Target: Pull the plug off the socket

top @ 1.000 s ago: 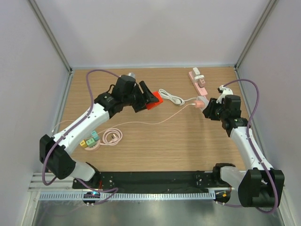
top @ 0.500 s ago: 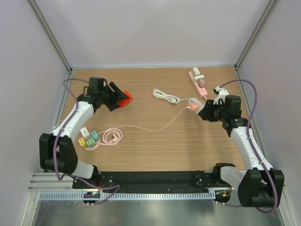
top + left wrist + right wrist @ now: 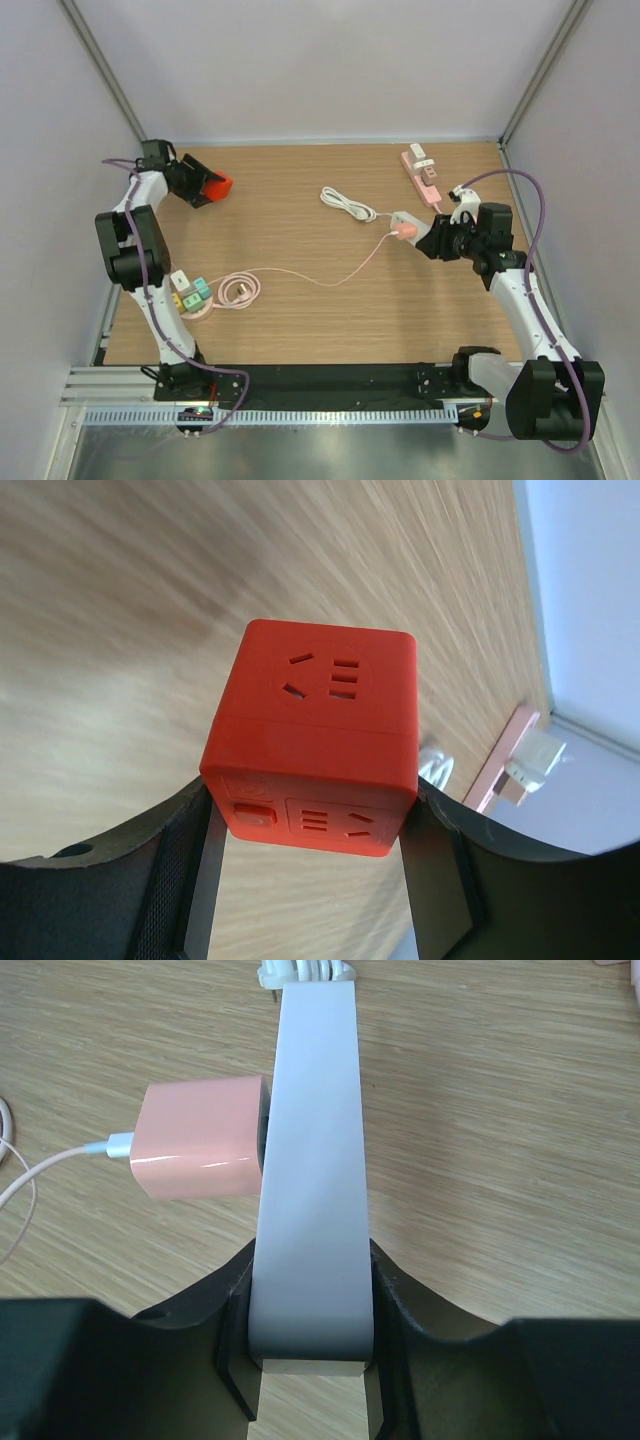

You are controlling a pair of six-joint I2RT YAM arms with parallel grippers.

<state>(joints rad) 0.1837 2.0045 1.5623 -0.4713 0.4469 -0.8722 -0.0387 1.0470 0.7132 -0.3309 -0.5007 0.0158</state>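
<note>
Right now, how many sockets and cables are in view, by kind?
Cube sockets: 1 (red plastic cube socket)
Strip sockets: 2 (white plastic power strip, pink plastic power strip)
Cables: 3 (white cable, pink cable, thin charger cable)
Total: 6

Red cube socket (image 3: 214, 187): 1 | white power strip (image 3: 406, 217): 1 | pink power strip (image 3: 434, 196): 1 | pink charger plug (image 3: 403, 233): 1 | small adapters (image 3: 201, 288): 7

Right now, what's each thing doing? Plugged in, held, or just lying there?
Red cube socket: held in left hand, visible holes empty.
White power strip: gripped by right hand.
Pink charger: plugged into white power strip.
Pink strip: lying flat, white plug in it.
</note>
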